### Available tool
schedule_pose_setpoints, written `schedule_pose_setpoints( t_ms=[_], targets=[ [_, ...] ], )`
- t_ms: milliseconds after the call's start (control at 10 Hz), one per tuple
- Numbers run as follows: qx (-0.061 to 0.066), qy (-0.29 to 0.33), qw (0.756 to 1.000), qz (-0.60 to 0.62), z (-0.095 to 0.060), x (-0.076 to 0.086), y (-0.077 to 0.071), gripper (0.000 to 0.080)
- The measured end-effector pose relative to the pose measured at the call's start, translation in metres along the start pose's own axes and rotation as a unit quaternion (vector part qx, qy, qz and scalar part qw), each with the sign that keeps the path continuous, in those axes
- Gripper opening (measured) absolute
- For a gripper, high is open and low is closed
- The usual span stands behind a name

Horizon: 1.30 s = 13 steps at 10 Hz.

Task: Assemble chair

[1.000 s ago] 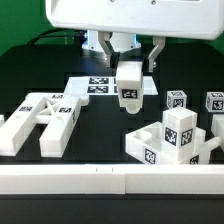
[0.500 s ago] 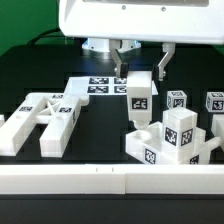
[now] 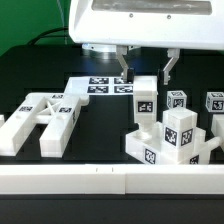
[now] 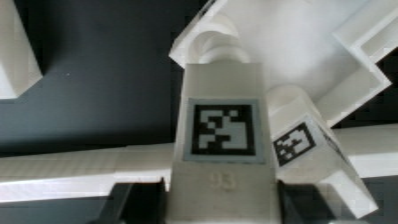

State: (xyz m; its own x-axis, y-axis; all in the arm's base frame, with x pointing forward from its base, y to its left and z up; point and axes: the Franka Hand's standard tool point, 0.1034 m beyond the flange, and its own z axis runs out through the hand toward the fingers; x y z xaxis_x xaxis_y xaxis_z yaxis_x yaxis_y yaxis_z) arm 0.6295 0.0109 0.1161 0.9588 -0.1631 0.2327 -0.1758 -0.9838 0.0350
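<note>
Above the seat block [image 3: 165,150] at the exterior view's right, we judge the risk is misalignment: a tilted leg [image 3: 143,100] could miss its hole and jam, or shove the block. The jaws are clamped on the leg's top, and it hangs upright between them, foot at the block's left end.

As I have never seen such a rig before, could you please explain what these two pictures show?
The machine is a single robot arm. Its two-finger gripper holds a white chair leg upright, just above the other parts. The wide picture comes from a camera off the arm. The close one comes from a camera on the wrist, looking down along that leg. On the black table lie more chair parts: a ladder-like frame at the exterior view's left, a seat block carrying an upright post at its right, and two small blocks behind. The flat marker board is no part of the chair.
</note>
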Motion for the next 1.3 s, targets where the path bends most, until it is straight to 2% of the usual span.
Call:
schedule_pose_setpoints(
  t_ms=[100, 200, 300, 500, 800, 1000, 1300],
  targets=[
    [0.006, 0.045, 0.999, -0.003, -0.004, 0.009, -0.005, 0.0295],
    [0.011, 0.085, 0.996, -0.009, -0.005, 0.006, -0.007, 0.0295],
    [0.011, 0.099, 0.995, -0.010, -0.004, -0.002, -0.003, 0.0295],
    [0.009, 0.094, 0.995, -0.016, -0.004, -0.011, 0.003, 0.0295],
    [0.009, 0.093, 0.995, -0.018, -0.003, -0.011, 0.002, 0.0295],
    [0.003, 0.086, 0.995, -0.050, -0.001, -0.013, 0.007, 0.0295],
    [0.002, 0.084, 0.995, -0.051, 0.001, -0.015, 0.009, 0.0295]
  ],
)
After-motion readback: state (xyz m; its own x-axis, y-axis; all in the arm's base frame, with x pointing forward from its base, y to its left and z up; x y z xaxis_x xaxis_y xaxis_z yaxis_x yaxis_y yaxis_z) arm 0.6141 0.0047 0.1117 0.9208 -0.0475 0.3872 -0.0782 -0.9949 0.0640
